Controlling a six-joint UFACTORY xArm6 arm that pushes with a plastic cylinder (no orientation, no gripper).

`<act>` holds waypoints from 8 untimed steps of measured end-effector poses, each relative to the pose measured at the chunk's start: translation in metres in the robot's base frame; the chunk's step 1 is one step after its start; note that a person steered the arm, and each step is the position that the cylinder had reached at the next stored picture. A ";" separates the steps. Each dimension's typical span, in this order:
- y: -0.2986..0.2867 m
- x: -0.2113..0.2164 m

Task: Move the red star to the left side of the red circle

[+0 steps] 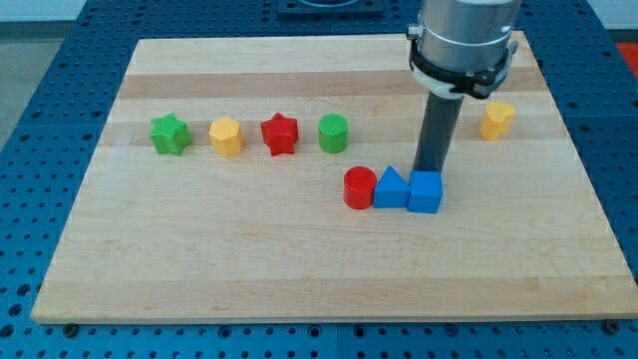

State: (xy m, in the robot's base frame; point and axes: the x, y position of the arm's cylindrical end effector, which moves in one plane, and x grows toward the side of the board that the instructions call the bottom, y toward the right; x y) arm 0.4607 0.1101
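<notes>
The red star [280, 134] lies on the wooden board [199, 269], in a row left of centre, between a yellow hexagon [227, 137] and a green cylinder [333, 133]. The red circle [360, 187] lies lower and to the right of the star, touching a blue triangle [391, 188]. My tip [429, 172] comes down just behind the blue cube [425, 192], at its top edge. It is to the right of the red circle and far from the red star.
A green star [170, 134] is at the left end of the row. A yellow block [496, 120] lies alone near the board's right edge. The arm's grey body [466, 40] hangs over the board's upper right.
</notes>
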 end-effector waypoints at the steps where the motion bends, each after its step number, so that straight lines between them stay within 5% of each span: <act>1: 0.000 -0.017; 3: -0.026 -0.114; 4: -0.106 -0.122; 6: -0.183 -0.052; 8: -0.197 -0.051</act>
State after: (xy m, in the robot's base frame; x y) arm 0.4101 -0.0874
